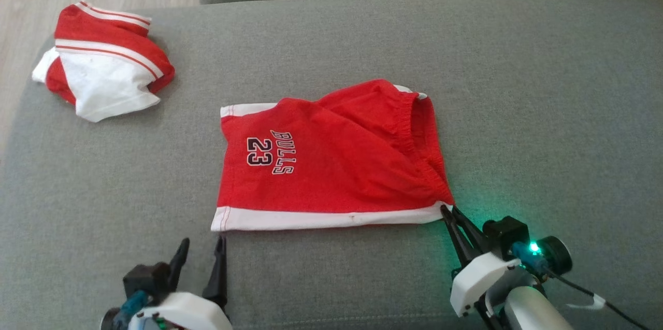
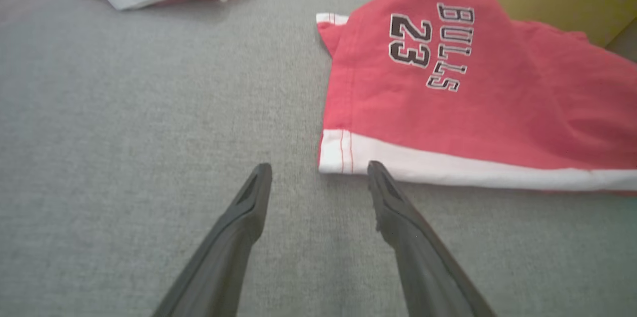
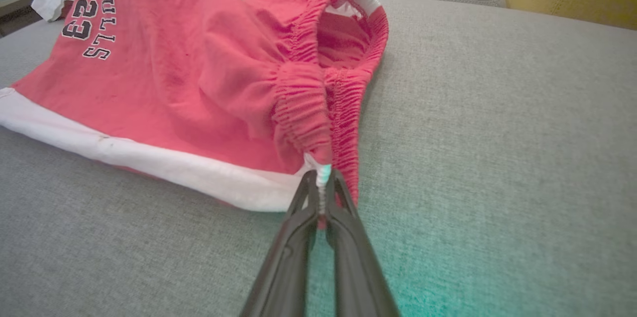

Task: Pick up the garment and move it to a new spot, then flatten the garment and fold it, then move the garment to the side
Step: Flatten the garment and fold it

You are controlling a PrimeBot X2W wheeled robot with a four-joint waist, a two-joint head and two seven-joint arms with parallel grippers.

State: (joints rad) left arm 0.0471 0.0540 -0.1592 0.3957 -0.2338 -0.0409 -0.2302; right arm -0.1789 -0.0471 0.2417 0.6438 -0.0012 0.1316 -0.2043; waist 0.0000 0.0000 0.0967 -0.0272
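Red cotton shorts w/ white trim and "BULLS 23" print are lying mid grey fabric sofa cushion. Right gripper is pinching their near-right waistband corner, jaws pressed together on cloth. Left gripper is hovering just beside near-left hem corner, jaws spread.
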